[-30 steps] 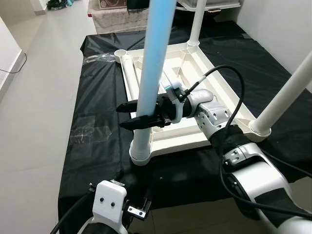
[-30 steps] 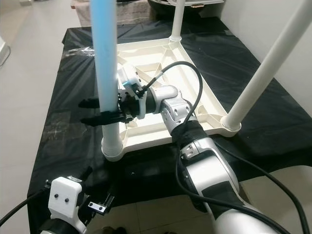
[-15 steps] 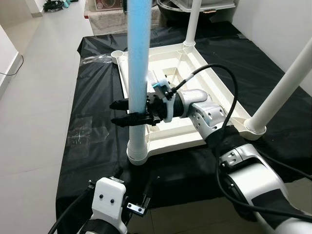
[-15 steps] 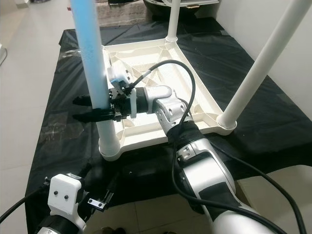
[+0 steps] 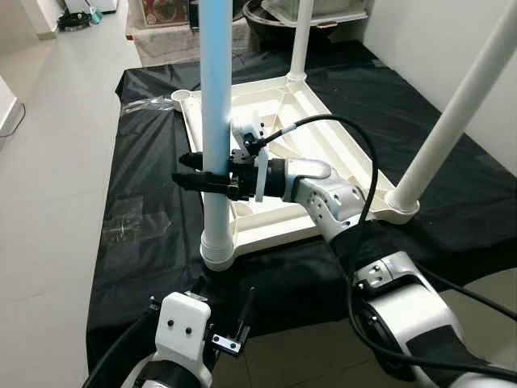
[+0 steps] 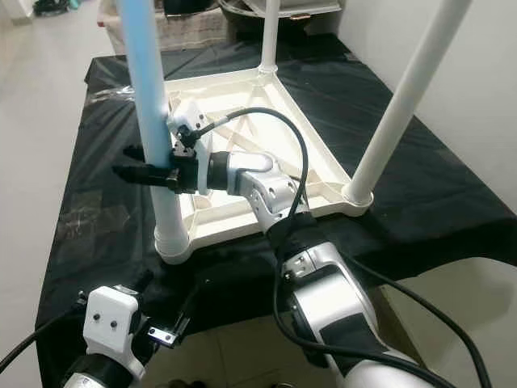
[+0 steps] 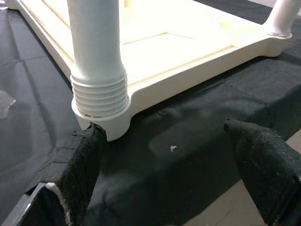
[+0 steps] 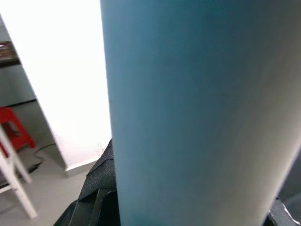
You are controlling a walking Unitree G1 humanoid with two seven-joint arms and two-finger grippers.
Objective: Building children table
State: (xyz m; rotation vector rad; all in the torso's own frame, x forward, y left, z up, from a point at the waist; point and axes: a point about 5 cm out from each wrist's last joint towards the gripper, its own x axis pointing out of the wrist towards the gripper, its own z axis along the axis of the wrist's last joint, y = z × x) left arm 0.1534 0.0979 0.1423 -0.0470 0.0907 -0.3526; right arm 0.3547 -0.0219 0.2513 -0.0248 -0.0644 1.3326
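An upturned white table top [image 5: 323, 220] lies on a black sheet [image 5: 153, 202]. Three legs stand in its corners: a pale blue-white leg [image 5: 216, 97] at the near left, a white leg [image 5: 452, 113] at the near right and another white leg [image 5: 300, 40] at the far right. My right gripper [image 5: 194, 170] is shut on the near-left leg about halfway up, one black finger on each side. The right wrist view has that leg [image 8: 188, 113] up close. My left gripper [image 7: 164, 155] hangs open low over the sheet, just in front of that leg's ribbed base [image 7: 99, 101].
The far-left corner has an open round socket [image 5: 182, 95]. Pale tiled floor [image 5: 48, 162] runs along the left of the sheet. A wall [image 5: 436, 40] is on the right. A basin and boxes [image 5: 266, 12] stand at the back.
My right gripper's fingers have drawn closer together around the near-left leg. The whole view has shifted, so the head has moved. The left gripper stays low.
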